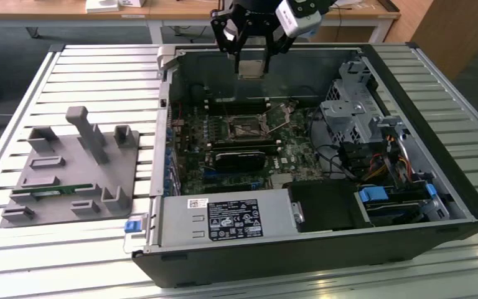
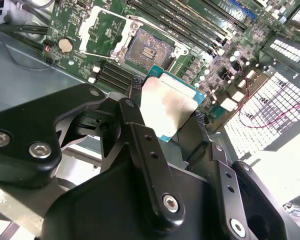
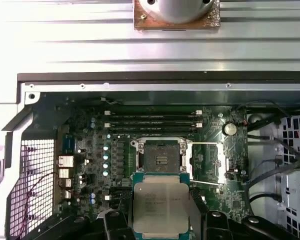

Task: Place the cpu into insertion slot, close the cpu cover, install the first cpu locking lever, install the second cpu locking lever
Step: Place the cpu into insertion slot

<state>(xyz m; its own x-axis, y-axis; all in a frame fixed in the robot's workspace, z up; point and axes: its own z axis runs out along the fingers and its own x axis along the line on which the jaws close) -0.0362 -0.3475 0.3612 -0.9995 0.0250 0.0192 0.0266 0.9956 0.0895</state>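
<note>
Black, with a pale grey camera housing on its side, the gripper (image 1: 251,65) hangs from the arm above the far part of the open computer case (image 1: 438,187) and points straight down into it. The arm comes into the exterior view from the top edge. The claw is clenched on the cpu (image 1: 251,67): in the second wrist view the two black fingers (image 2: 135,115) press on opposite edges of the chip, and the gripper (image 2: 167,102) holds it up in the air, well apart from the motherboard (image 1: 293,163) below.

In both wrist views the cpu (image 2: 165,107) (image 3: 161,202) is a small flat square with a dull silvery-grey top and a thin green border around it. Its top carries some faint print. It looks level and clean.

The insertion slot (image 3: 162,156) (image 2: 146,47) lies on the board just past the chip. It is a dark square with a silvery metal rim, and nothing sits in it. In the exterior view the insertion slot (image 1: 246,129) is nearer than the gripper. The cpu cover (image 2: 124,40), a thin silvery frame with a big window, is swung open and rests beside the slot.

On the exterior view's left a grey fixture (image 1: 73,168) stands on the slatted table (image 1: 98,68), just beside the case.
</note>
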